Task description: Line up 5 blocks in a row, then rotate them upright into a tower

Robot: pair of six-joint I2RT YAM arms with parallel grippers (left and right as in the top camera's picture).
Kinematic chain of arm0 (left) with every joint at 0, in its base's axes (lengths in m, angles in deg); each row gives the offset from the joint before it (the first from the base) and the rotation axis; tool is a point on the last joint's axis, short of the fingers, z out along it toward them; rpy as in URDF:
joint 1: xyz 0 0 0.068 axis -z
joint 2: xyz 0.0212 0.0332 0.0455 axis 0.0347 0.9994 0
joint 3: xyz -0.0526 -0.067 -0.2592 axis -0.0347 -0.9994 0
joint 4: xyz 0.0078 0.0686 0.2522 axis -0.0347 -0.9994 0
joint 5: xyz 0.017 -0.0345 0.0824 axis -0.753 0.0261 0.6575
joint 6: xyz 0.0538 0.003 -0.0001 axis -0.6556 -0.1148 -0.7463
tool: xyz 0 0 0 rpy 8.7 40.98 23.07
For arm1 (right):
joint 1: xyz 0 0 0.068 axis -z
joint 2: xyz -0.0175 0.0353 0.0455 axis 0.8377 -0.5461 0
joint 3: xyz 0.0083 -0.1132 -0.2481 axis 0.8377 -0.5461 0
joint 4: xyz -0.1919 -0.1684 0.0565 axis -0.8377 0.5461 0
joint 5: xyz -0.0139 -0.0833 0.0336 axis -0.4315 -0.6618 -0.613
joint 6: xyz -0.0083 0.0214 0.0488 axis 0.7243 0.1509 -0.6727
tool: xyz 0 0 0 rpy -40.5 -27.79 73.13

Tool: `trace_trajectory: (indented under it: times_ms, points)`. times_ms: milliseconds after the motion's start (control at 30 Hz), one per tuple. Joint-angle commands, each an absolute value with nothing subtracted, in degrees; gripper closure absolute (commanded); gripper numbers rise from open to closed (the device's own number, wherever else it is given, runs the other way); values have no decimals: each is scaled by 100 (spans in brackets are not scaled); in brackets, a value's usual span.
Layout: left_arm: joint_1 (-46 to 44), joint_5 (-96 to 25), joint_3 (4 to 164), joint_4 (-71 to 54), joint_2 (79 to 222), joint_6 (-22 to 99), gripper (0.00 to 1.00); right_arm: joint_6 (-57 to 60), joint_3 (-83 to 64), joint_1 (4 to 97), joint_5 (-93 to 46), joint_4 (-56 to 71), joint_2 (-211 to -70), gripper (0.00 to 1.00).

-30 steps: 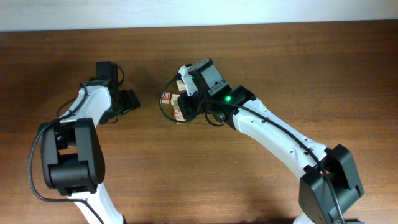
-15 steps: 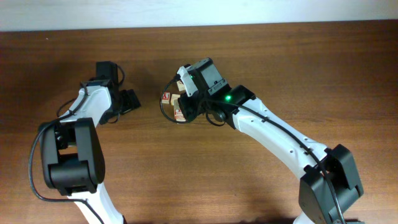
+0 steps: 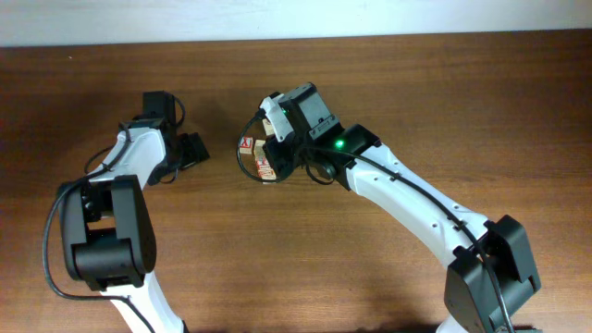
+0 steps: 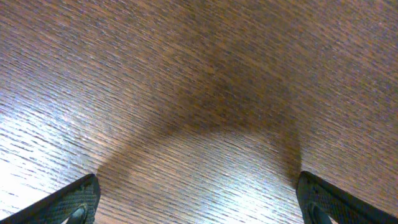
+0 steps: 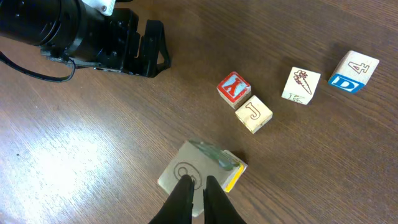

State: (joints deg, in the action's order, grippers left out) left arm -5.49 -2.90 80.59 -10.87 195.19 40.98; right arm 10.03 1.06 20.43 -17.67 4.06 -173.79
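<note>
Pale wooden block (image 5: 205,167), yellow edge

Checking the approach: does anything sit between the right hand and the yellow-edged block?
Nothing visible does. The shut right hand is right at the yellow-edged block, over its near side, with no other thing between them.

Below me spreads a dark brown wooden tabletop (image 3: 444,83). In its far half, about midway between the side edges, sits a cube with a red letter face (image 5: 234,87). Well apart from it stands a cube with a blue "D" side (image 5: 353,71) and a "4" on top.
</note>
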Motion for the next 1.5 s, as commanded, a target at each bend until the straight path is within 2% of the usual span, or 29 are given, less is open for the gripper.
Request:
trace_trajectory:
  times_ms: [0, 233, 367, 400, 467, 500, 533, 667, 767, 933, 1033, 1100, 1167, 1300, 1467]
  points:
    - [-552, -205, 7985, -1078, 19624, 4109, 1, 1071, 300, 2004, -1813, 411, -17445, 91]
    - [-552, -205, 7985, -1078, 19624, 4109, 1, 1073, 416, 2006, -1815, 651, -17165, 91]
    - [-552, -205, 7985, -1078, 19624, 4109, 1, 1113, 416, 2065, -2097, 1178, -16009, 88]
    - [-552, -205, 7985, -1078, 19624, 4109, 1, 1110, 416, 2063, -2259, 1423, -15629, 80]
    - [-552, -205, 7985, -1078, 19624, 4109, 1, 1106, 416, 2065, -2460, 1849, -15023, 58]
    - [-552, -205, 7985, -1078, 19624, 4109, 1, 1104, 416, 2063, -2550, 2111, -14621, 38]
    - [-552, -205, 7985, -1078, 19624, 4109, 1, 1106, 416, 2063, -2606, 2292, -14260, 2]
    - [-552, -205, 7985, -1078, 19624, 4109, 1, 1082, 416, 2056, -2950, 3294, -12776, 2]
    - [-552, -205, 7985, -1078, 19624, 4109, 1, 1089, 414, 2054, -2915, 3597, -12160, 2]
    - [-552, -205, 7985, -1078, 19624, 4109, 1, 1089, 412, 2054, -4219, 4334, -11939, 2]
    - [-552, -205, 7985, -1078, 19624, 4109, 1, 1091, 399, 2054, -5253, 4238, -12007, 2]
    - [-552, -205, 7985, -1078, 19624, 4109, 1, 1095, 156, 2290, -5870, 3739, -12051, 2]
    - [-552, -205, 7985, -1078, 19624, 4109, 1, 1097, -157, 2790, -5664, 3228, -11941, 2]
    - [-552, -205, 7985, -1078, 19624, 4109, 1, 2168, -1652, 4268, -3824, 1267, -11192, 2]
    - [-552, -205, 7985, -1078, 19624, 4109, 1, 2264, -3986, 5077, -3374, -647, -9874, 2]
